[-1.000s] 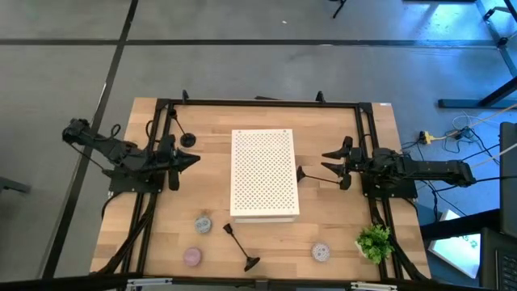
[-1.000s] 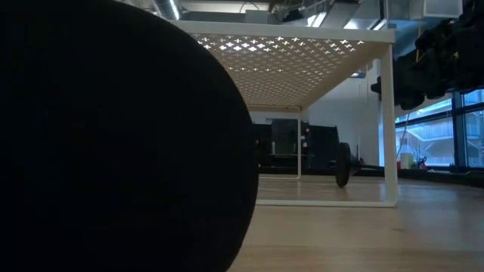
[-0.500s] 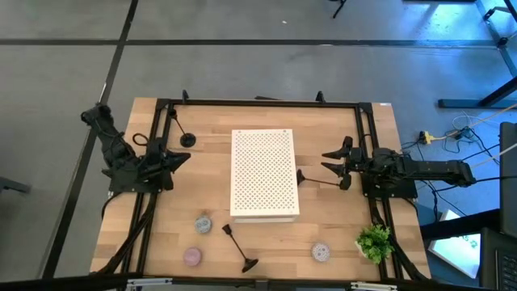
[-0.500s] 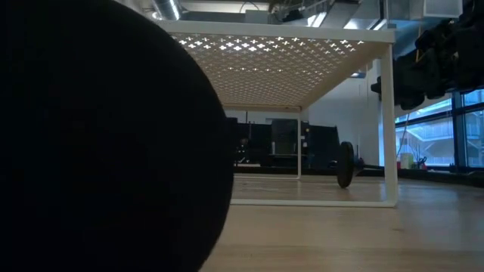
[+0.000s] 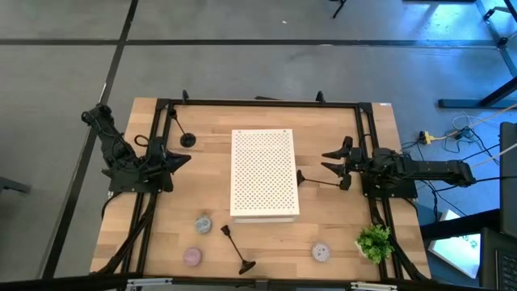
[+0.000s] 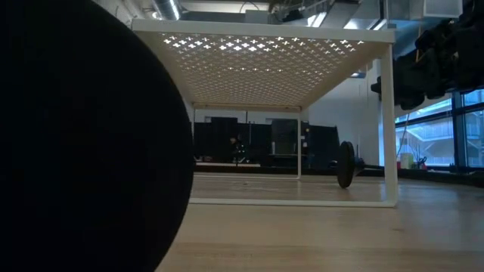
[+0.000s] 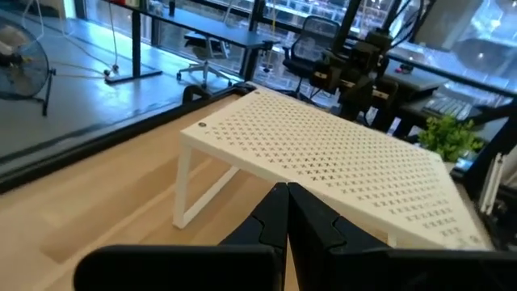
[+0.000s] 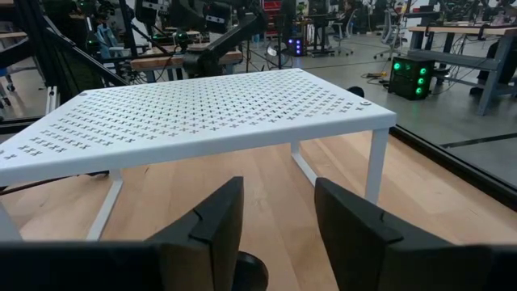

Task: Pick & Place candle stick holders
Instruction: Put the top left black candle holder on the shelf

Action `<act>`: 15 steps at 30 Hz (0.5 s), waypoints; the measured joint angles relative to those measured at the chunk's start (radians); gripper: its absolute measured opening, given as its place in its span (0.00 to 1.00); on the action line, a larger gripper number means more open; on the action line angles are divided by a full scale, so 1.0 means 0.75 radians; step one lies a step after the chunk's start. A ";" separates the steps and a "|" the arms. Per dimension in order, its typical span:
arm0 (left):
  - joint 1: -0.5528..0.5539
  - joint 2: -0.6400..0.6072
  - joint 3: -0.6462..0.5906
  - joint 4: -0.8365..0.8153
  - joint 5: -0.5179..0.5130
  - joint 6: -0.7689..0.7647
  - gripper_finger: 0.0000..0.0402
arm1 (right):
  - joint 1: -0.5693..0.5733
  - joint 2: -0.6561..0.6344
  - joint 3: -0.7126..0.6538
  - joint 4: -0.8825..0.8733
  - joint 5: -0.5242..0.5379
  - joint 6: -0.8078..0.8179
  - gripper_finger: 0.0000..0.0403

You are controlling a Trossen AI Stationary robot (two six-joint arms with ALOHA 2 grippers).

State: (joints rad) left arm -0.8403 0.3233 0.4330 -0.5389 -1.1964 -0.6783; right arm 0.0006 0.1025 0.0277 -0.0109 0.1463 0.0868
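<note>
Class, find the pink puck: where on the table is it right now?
In the high view, the pink puck lies near the table's front-left corner, just below the grey puck and left of the fallen black candle stick holder.

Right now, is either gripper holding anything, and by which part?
Nothing is held. The left gripper is shut on nothing, left of the white board. The right gripper is open, with nothing between its fingers.

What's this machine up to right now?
Nothing is being held yet. The left hand, shut, and the right hand, open, sit on either side of a white perforated stand. Black candle stick holders and small round pucks lie scattered on the wooden table, waiting to be picked up.
</note>
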 joint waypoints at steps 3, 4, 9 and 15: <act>0.013 0.002 0.000 0.107 -0.011 0.012 0.00 | 0.000 0.000 0.000 -0.001 0.000 0.000 0.39; 0.019 0.005 0.000 0.174 0.006 0.033 0.00 | 0.000 0.000 0.000 -0.001 0.000 0.000 0.39; 0.054 0.065 0.000 0.468 0.116 0.309 0.00 | 0.000 0.000 0.000 -0.001 0.000 0.000 0.39; 0.154 0.164 -0.001 0.589 0.218 0.455 0.00 | 0.000 0.000 0.000 -0.001 0.000 0.000 0.39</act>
State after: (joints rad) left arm -0.7251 0.4464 0.4320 -0.0970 -1.0327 -0.3373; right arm 0.0006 0.1024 0.0274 -0.0113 0.1463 0.0868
